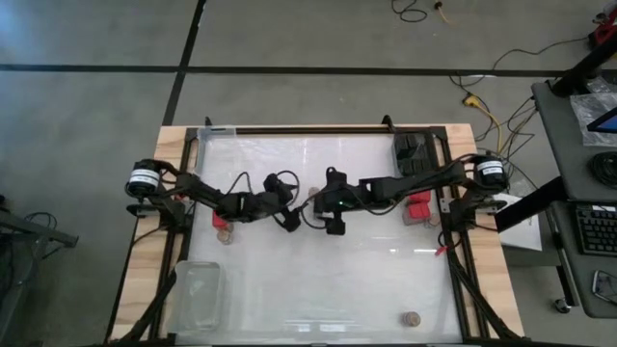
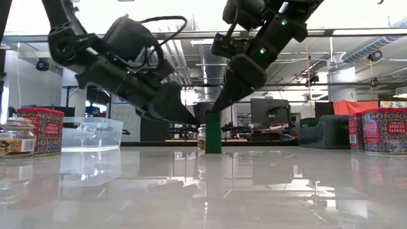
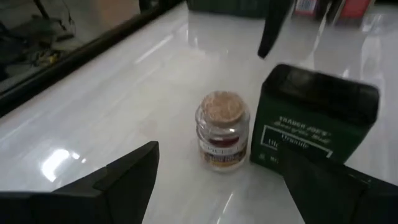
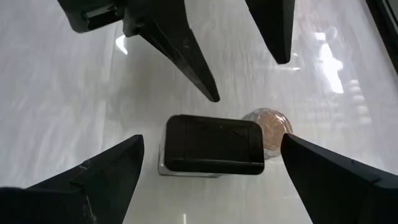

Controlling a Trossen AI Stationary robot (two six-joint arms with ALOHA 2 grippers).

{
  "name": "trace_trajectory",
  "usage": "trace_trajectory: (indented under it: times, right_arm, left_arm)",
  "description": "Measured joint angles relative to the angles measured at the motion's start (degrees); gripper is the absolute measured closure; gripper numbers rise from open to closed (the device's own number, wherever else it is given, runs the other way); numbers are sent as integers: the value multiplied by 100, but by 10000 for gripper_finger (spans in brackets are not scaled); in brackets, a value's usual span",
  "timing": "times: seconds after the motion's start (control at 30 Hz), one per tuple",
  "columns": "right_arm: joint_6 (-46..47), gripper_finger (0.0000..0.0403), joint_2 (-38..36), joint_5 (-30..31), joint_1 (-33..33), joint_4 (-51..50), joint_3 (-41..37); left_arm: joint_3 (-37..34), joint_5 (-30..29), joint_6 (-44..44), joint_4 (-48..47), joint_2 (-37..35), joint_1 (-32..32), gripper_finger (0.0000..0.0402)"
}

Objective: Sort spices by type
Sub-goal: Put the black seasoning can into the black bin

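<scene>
Two robot arms meet over the middle of the white table (image 1: 318,280), both claws spread wide and holding nothing. The left claw (image 3: 217,186) faces a cork-topped jar (image 3: 222,130) standing just beside a dark green spice tin (image 3: 314,118). The right claw (image 4: 211,180) hangs above the same tin and jar. Red tins (image 1: 417,208) sit by the right edge, black boxes (image 1: 413,152) in the far right corner, another jar (image 1: 412,317) near the front edge.

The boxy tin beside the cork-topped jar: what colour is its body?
Dark green with a black lid, clearest in the left wrist view.
</scene>
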Motion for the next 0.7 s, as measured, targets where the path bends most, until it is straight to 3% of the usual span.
trace_trajectory:
  times: [0.13,0.5,0.7]
  right_arm:
    - [205,35,81,-38,-9,6,34]
    - [478,35,406,-73,-39,167,60]
    - [498,65,411,-73,-37,190,60]
  left_arm:
    - [-289,0,-31,404,46,0,91]
    - [-479,0,-293,405,98,0,91]
    - [-479,0,-297,403,98,0,91]
